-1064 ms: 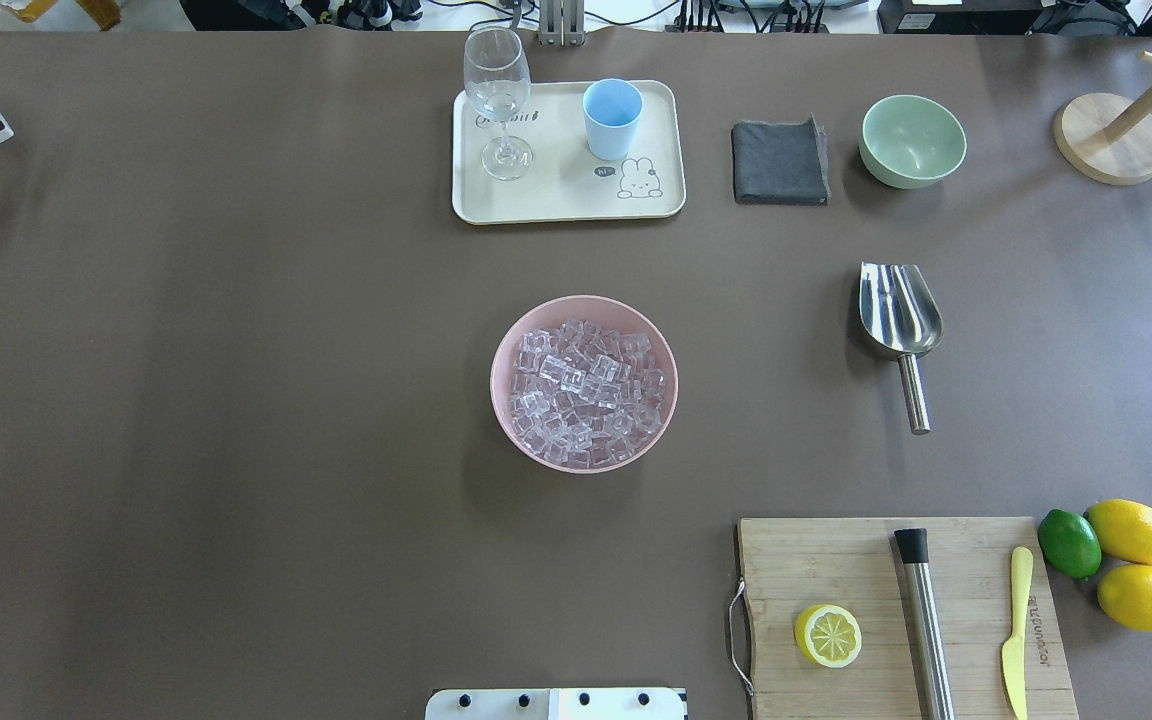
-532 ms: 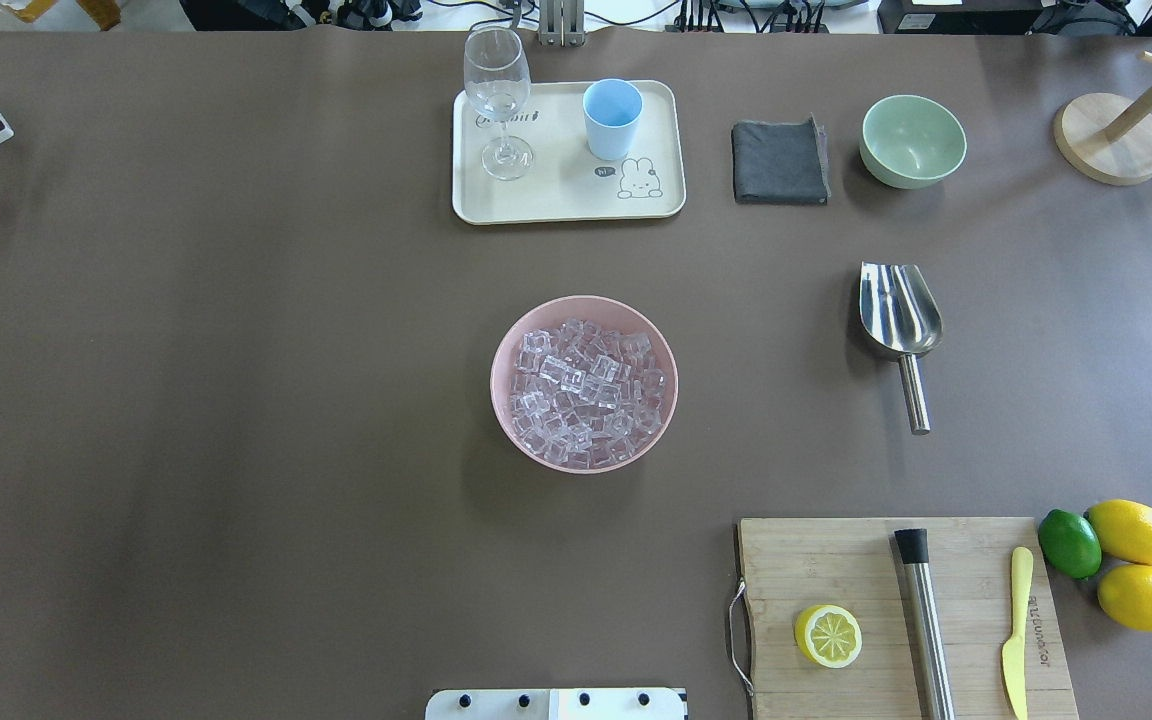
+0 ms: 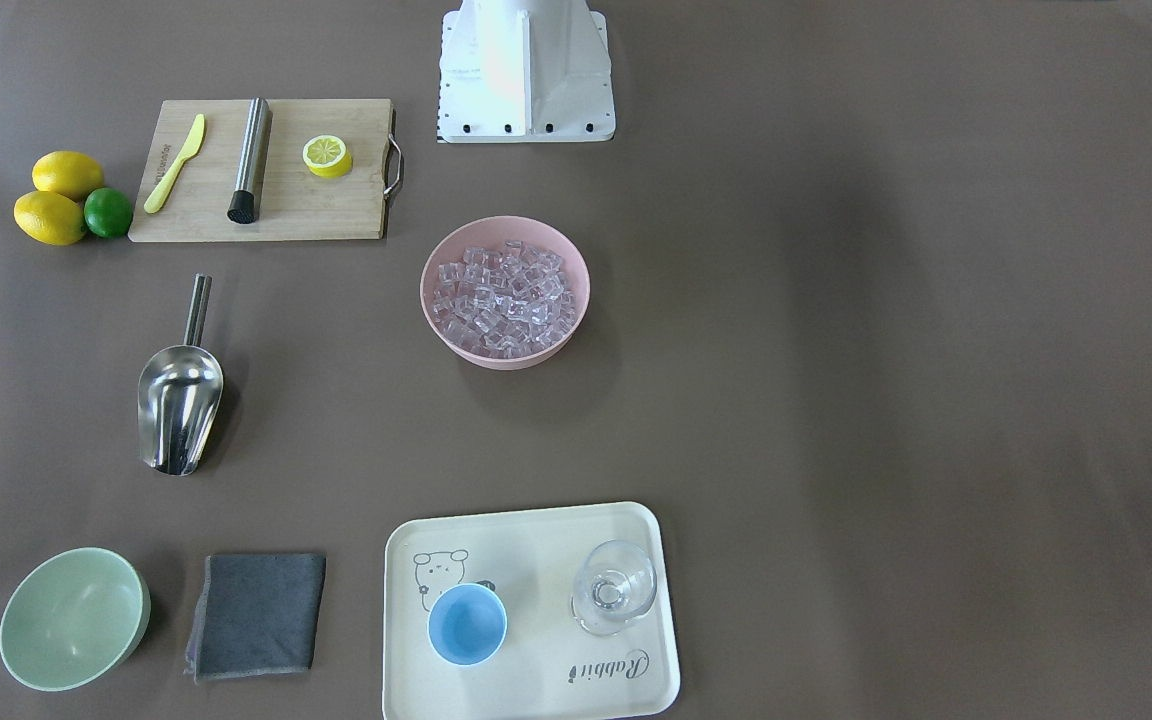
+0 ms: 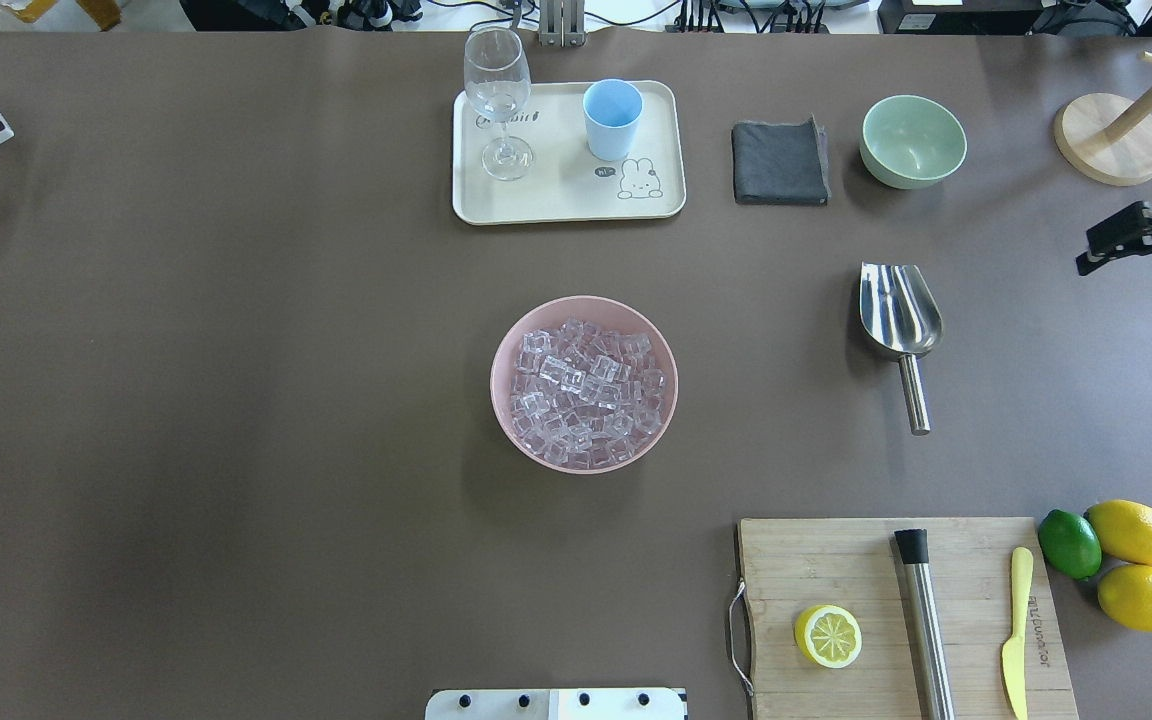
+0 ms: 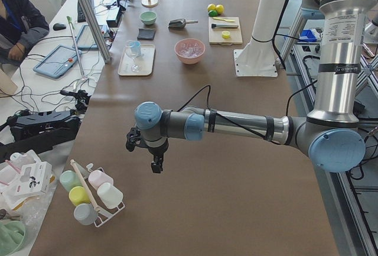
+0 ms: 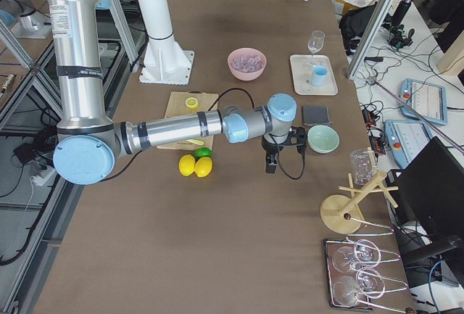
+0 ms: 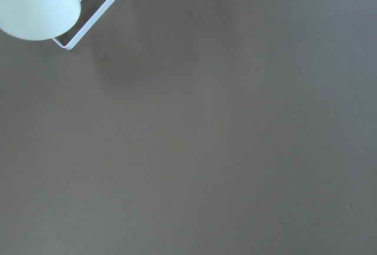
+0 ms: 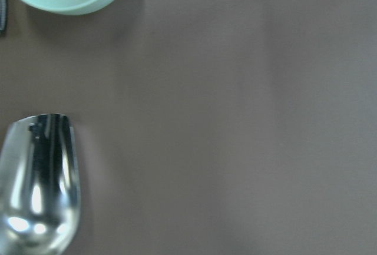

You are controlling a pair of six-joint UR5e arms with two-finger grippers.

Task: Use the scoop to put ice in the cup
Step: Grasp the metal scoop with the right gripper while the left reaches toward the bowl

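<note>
My right hand (image 4: pixel 1126 255) has just slid into the overhead view at 2 o'clock from the scoop (image 4: pixel 899 320), fingers parted and empty. I read that as the approach to pick it up. The left hand (image 5: pixel 155 162) is empty, but I cannot tell whether it is open. The ice (image 4: pixel 584 392) fills the pink bowl (image 4: pixel 498 375), with the cup (image 4: pixel 612 120) at its 12 o'clock. The bench (image 4: pixel 236 400) is matte brown, and an operators' desk with tablets (image 5: pixel 56 61) runs alongside.

My overhead camera looks down from behind the base (image 4: pixel 556 703), and the front one faces back across the table (image 4: pixel 236 350); both share the pink bowl (image 4: pixel 502 372) and tray (image 4: pixel 556 200). Side cameras look along it from each end, and my wrist cameras sit close above its surface, the right over the scoop (image 8: pixel 38 184).
</note>
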